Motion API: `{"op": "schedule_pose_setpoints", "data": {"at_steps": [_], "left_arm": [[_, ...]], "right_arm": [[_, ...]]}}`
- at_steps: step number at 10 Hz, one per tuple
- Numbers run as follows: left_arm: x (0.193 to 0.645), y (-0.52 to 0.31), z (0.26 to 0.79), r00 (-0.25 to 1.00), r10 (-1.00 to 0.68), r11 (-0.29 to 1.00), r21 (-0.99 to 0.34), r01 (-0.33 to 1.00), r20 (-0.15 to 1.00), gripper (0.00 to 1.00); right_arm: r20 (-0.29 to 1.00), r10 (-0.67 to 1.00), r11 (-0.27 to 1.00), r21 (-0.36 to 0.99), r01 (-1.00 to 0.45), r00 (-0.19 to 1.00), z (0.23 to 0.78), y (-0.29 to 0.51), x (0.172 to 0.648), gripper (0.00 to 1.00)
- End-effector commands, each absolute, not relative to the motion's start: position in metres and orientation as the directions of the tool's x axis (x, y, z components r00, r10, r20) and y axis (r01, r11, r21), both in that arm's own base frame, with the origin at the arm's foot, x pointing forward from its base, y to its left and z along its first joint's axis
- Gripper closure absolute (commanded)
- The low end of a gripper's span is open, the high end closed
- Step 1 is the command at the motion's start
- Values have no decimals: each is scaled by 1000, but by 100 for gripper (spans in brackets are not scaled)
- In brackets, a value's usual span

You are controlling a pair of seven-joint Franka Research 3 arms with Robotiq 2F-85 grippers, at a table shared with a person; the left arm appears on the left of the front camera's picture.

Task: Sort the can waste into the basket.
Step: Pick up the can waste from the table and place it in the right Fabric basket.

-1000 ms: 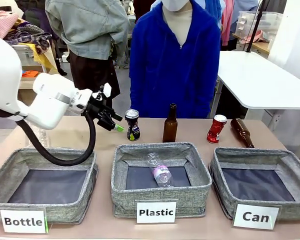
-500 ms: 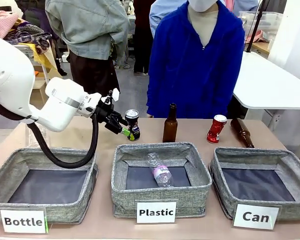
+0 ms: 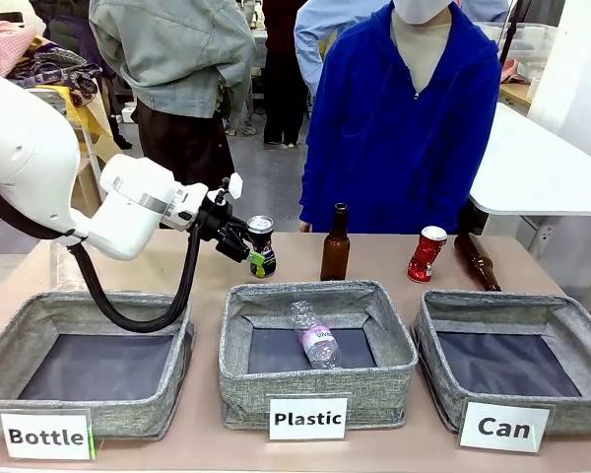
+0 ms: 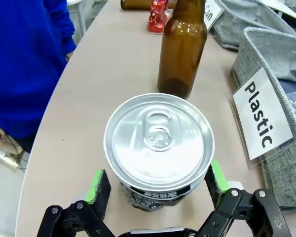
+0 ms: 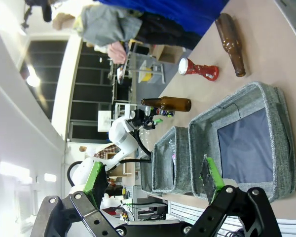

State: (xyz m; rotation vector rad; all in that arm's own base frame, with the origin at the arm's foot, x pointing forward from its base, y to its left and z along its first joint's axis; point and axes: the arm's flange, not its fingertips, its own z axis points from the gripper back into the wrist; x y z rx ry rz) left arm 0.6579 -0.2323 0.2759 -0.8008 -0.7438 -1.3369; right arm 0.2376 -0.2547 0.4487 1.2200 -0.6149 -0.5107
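1. The left gripper [image 4: 158,180] is spread wide, its green pads flanking the upright black can [image 4: 159,143] beside a brown bottle [image 4: 182,49].
2. The red-and-white can [image 3: 426,253] sits beyond the "Can" basket [image 3: 443,392].
3. The right gripper [image 5: 155,177] gapes empty.

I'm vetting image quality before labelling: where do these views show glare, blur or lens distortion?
Front view: evenly lit, sharp, shadows soft. Left wrist view: the black can carries a mild sheen on its silver top; the red can far off looks soft. Right wrist view: rolled sideways, lines bent by the wide angle, left side washed out white.
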Motion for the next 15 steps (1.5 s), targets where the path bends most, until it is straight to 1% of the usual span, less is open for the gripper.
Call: {"op": "schedule_pose_setpoints", "data": {"at_steps": [1,3,4,5,6,7,8,9,10,11,12,15], "left_arm": [[665,-232,275,41,-497,64,-11,998,867,0],[661,-235,278,-53,-456,14,67,998,888,0],[659,-237,279,-79,-424,-17,79,997,902,0],[658,-237,280,-87,-403,-35,80,996,911,38],[659,-237,282,-68,-380,-42,56,998,922,58],[658,-235,283,-57,-378,-42,44,998,924,58],[658,-233,285,-44,-369,-39,31,999,929,100],[657,-230,288,-26,-359,-38,13,999,933,74],[654,-225,293,4,-352,-38,-18,999,936,100],[646,-218,302,25,-340,-43,-42,998,940,96],[637,-212,313,43,-327,-59,-66,996,944,100],[552,-161,379,91,-279,-221,-156,963,956,100]], "right_arm": [[186,-661,270,963,-1,727,450,-256,240,0],[186,-661,270,963,-1,727,450,-256,240,0],[186,-661,270,963,-1,727,450,-256,240,0],[186,-661,270,963,-1,727,450,-256,240,0],[186,-661,270,963,-1,727,450,-256,240,0],[186,-661,270,963,-1,727,450,-256,240,0],[186,-661,270,963,-1,727,450,-256,240,0],[186,-661,270,963,-1,727,450,-256,240,0],[186,-661,270,963,-1,727,450,-256,240,0],[186,-661,270,963,-1,727,450,-256,240,0],[186,-661,270,963,-1,727,450,-256,240,0],[186,-661,270,963,-1,727,450,-256,240,0]]}}
